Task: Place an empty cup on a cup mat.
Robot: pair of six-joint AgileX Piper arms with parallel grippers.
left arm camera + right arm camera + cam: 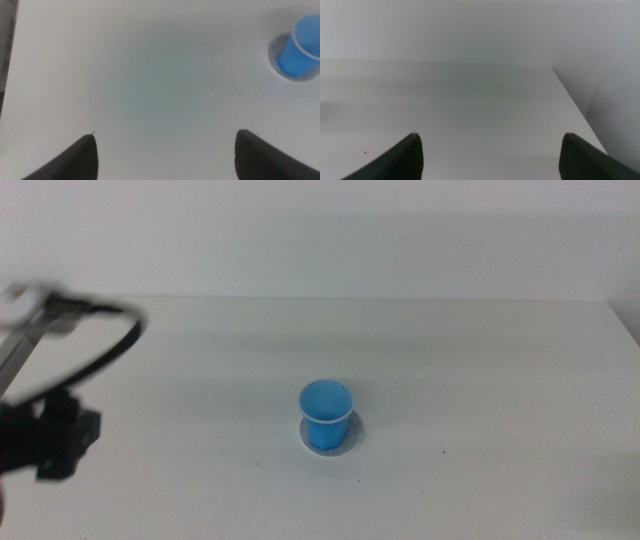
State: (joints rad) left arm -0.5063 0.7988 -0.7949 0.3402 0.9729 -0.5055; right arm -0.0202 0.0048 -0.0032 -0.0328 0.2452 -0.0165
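Observation:
The bright blue cup (326,416) stands upright on the grey cup mat (352,440) near the middle of the table; only the mat's rim shows around the cup's base. The cup is empty inside. In the left wrist view the cup (301,47) and the cup mat (274,50) also show, far off to one side. My left gripper (165,155) is open and empty, well away from the cup; its arm (45,435) sits at the left edge of the middle view. My right gripper (490,157) is open and empty over bare table, out of the middle view.
The white table (450,360) ends at a wall behind. The right wrist view shows the table's far corner and side edge (575,107). A black cable (100,355) loops from the left arm.

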